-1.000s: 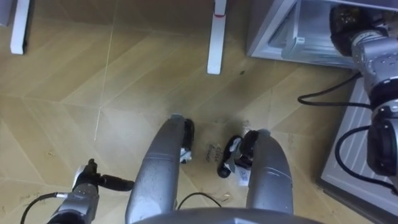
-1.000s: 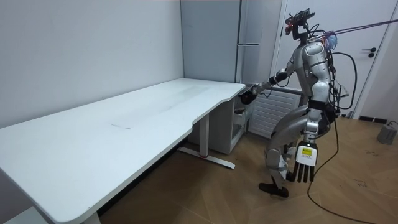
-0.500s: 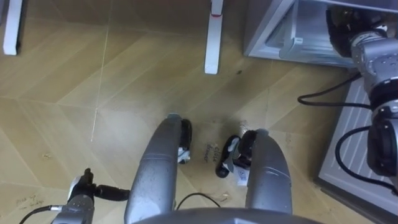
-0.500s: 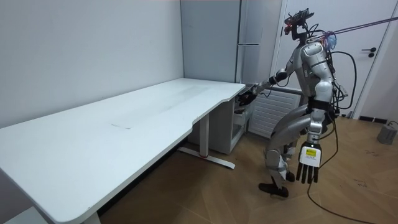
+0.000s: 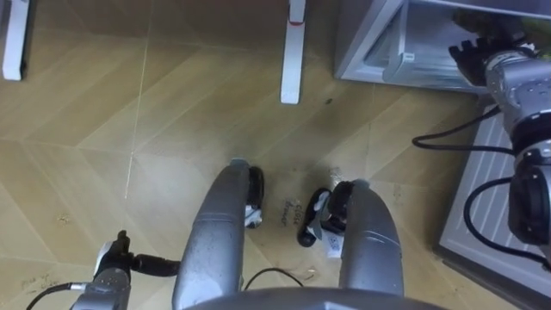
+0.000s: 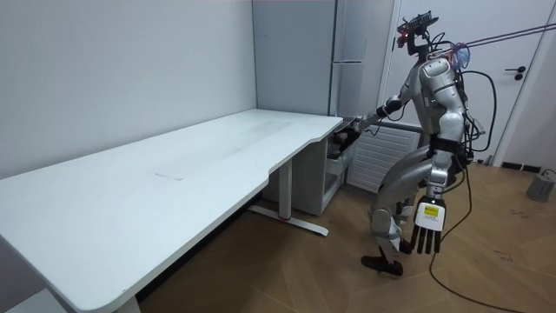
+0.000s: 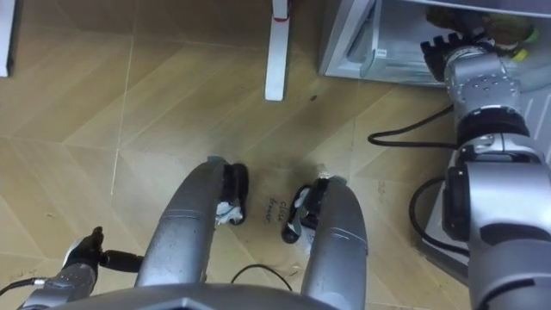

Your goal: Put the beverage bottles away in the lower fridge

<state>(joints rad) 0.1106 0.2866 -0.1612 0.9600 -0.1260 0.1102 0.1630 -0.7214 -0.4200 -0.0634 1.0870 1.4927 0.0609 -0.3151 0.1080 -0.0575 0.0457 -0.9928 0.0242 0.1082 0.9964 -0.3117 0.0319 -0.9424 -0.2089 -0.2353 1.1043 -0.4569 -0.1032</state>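
Note:
I stand with bent knees before the grey fridge (image 6: 352, 52), my right arm stretched into its open lower compartment (image 5: 383, 52). My right hand (image 7: 449, 43) is inside at the compartment's front, its dark fingers straight and spread, holding nothing that I can see. Just behind the right hand (image 5: 472, 53) a greenish-yellow thing (image 7: 510, 33) lies in the fridge; I cannot tell whether it is a drink. My left hand (image 6: 428, 228) hangs open at my side, away from the fridge.
The fridge's ribbed white door (image 5: 486, 207) stands open on my right. A long white desk (image 6: 174, 174) runs along the wall, with one leg (image 5: 293, 52) on the wooden floor just left of the fridge. A white room door (image 6: 530, 78) is behind me.
My right hand has uncurled from a fist to straight fingers inside the fridge. The left arm has swung a little at my side.

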